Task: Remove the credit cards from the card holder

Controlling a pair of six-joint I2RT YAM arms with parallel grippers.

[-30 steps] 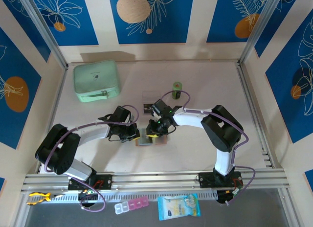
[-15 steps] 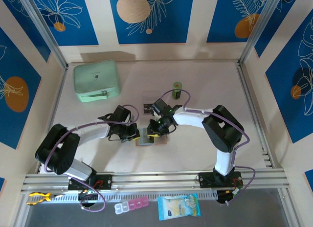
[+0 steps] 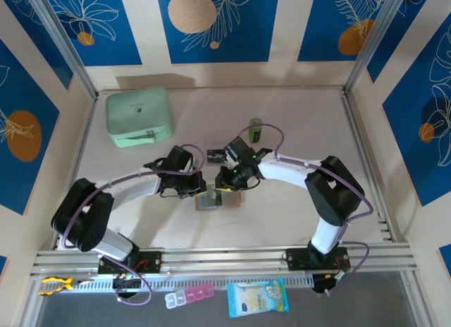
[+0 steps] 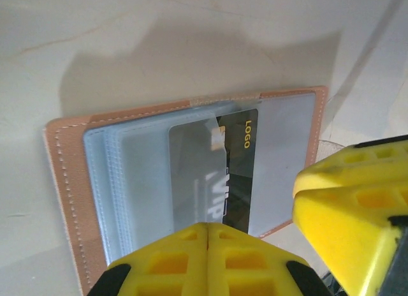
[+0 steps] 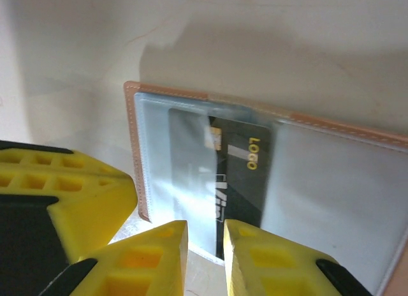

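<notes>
Standing closed, left gripper (image 4: 208,227): both yellow fingers meet without gap, low centre of frame, over the open card holder (image 4: 70,181).
Right gripper (image 5: 205,227): narrow gap at the lower edge of the dark credit card (image 5: 245,181); pinching or not, I cannot tell.
Dark credit card: left half under a clear pocket (image 5: 185,175).
Card holder: flat on the table (image 3: 282,221), middle.
</notes>
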